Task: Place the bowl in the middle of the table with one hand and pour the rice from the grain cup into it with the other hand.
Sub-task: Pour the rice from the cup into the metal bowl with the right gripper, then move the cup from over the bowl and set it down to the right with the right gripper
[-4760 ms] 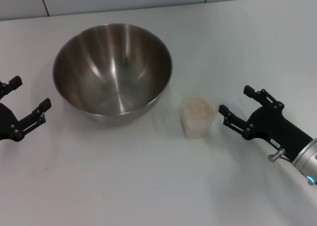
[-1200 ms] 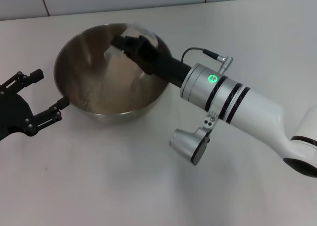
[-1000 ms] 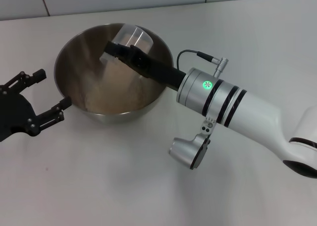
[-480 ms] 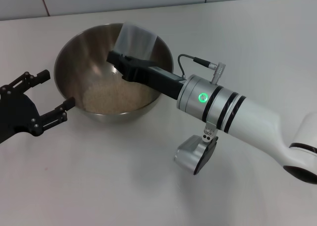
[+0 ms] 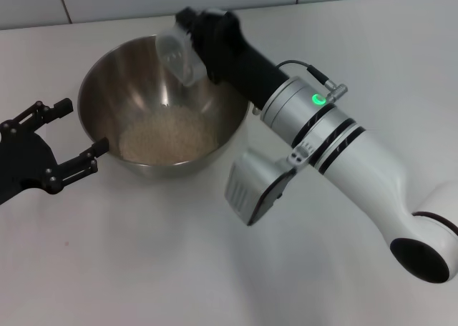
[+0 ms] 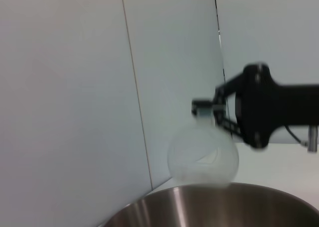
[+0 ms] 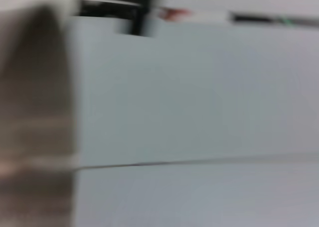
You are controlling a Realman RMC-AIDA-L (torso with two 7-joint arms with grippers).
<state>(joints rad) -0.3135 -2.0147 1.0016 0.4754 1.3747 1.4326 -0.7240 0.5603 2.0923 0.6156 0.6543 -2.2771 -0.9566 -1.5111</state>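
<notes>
Right arm (image 5: 336, 140) and grain cup (image 5: 179, 53) over bowl (image 5: 96, 90).

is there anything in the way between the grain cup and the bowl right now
Nothing visible. The right claw holds the grain cup tipped above the far rim of the bowl, its mouth facing the open inside. The rice already lies on the bowl's bottom. The left claw is open beside the bowl's outer wall, off to the side.

- A pale tiled wall (image 5: 143, 1) runs along the far edge, behind everything.
- Dark grout seams (image 6: 135, 92) split that wall into big panels.
</notes>
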